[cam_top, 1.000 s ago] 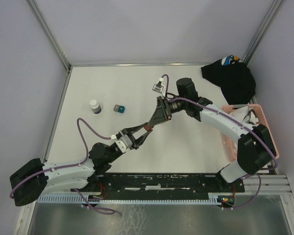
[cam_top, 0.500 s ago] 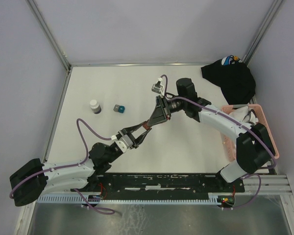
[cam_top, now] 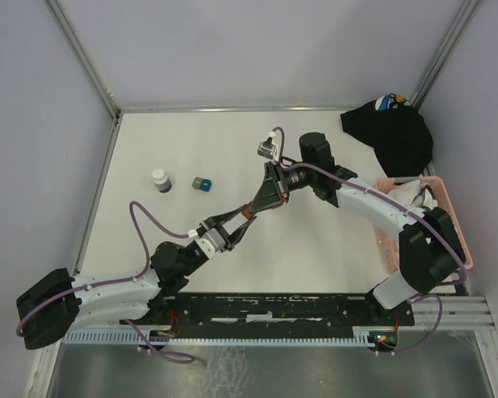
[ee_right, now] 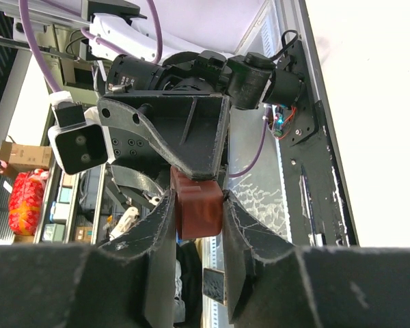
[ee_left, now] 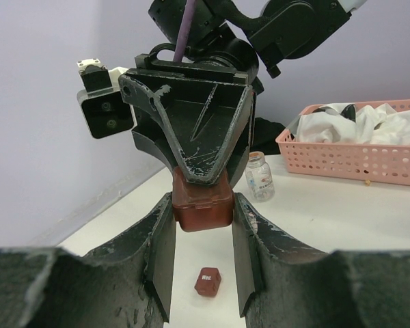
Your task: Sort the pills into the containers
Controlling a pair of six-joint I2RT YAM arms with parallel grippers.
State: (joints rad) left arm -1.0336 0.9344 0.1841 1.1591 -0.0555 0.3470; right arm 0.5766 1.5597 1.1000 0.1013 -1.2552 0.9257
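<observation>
A dark-red square container (ee_left: 203,210) hangs in mid-air above the table, and both grippers meet on it. My left gripper (ee_left: 202,205) is shut on its sides. My right gripper (ee_right: 198,202) comes from the opposite side, with both fingers pressed against the same container (ee_right: 199,206). From above, the two grippers join at the container (cam_top: 251,213) near mid-table. A second dark-red container (ee_left: 207,281) marked "Wed" lies shut on the table below. A small clear vial (ee_left: 260,176) stands beyond it, with coloured specks inside. No loose pills are in view.
A pink slatted basket (cam_top: 385,246) with white cloth stands at the right edge, and a black cloth (cam_top: 390,133) lies at the back right. A white-capped bottle (cam_top: 160,180) and two small containers, one grey and one teal, sit at the left.
My right gripper's jaws have closed in onto the dark-red container held by the left gripper. Both arms have hardly moved.
</observation>
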